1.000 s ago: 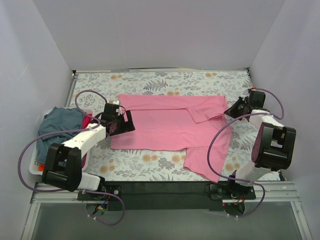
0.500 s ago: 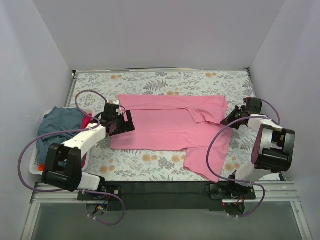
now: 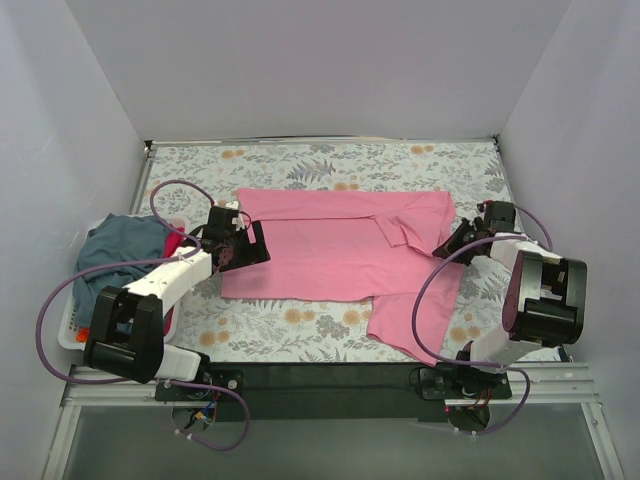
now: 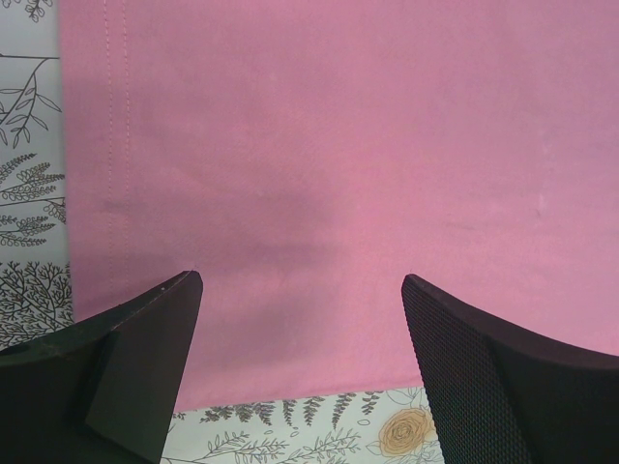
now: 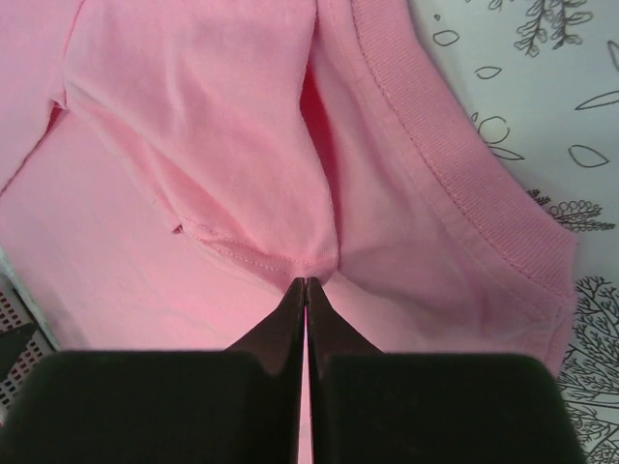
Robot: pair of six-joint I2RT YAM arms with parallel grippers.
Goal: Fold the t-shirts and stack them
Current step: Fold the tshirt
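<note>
The right gripper (image 5: 306,286) pinches a hemmed fold of the pink t-shirt (image 5: 193,145). Its ribbed collar (image 5: 455,179) borders the floral tablecloth (image 5: 542,97).

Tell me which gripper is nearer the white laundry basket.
Left. The left gripper sits over the pink t-shirt at its edge close to the laundry basket; the right gripper is at the shirt's opposite side.
</note>
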